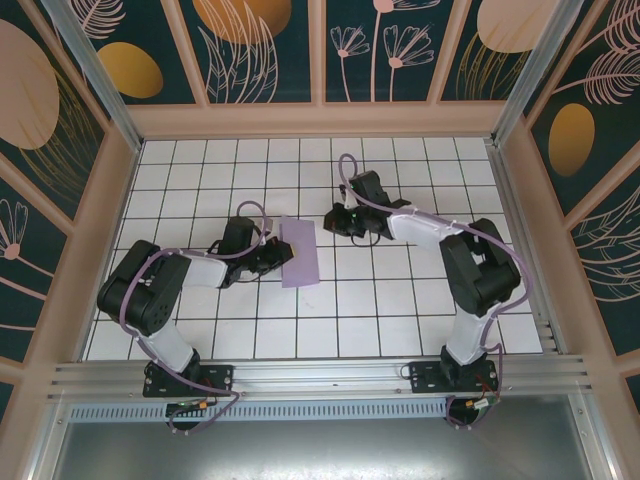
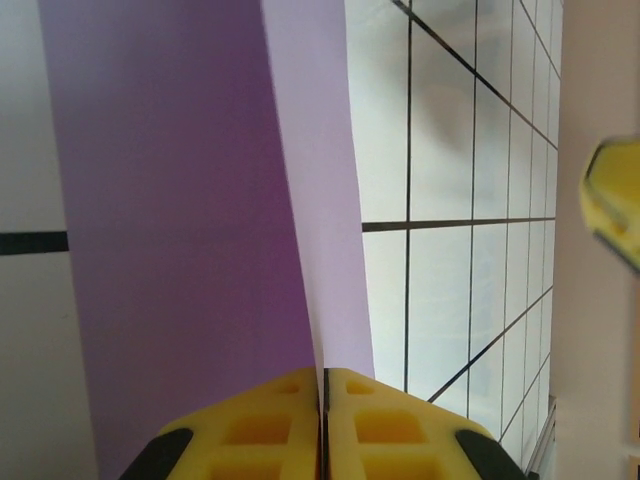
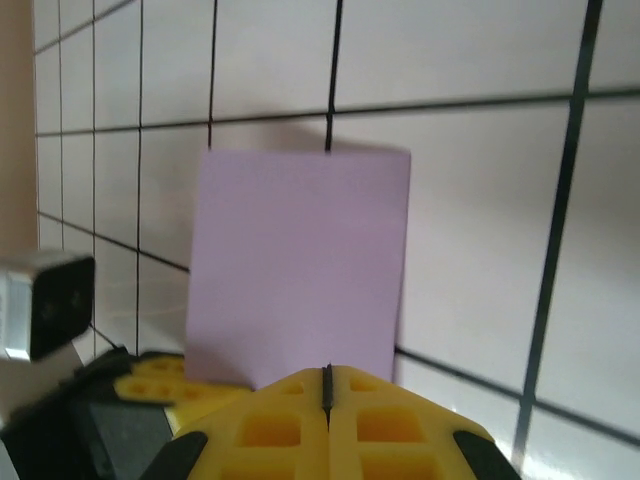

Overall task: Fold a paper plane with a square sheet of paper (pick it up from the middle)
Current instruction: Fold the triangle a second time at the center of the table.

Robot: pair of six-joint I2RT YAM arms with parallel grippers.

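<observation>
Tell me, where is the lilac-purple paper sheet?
Top view: the lilac-purple paper sheet is left of centre of the white tiled table, pinched by the left gripper.

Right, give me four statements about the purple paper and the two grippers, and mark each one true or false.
1. The left gripper is shut on an edge of the thin lilac-purple paper sheet. True.
2. The right gripper is pinching the paper too. False: it is shut, but it stands apart from the sheet and holds nothing.
3. The paper is already a narrow pointed dart. False: in the top view it is a plain rectangle with square corners and no point.
4. In the top view the paper sits between the two grippers, over the white tiled table. True.
</observation>
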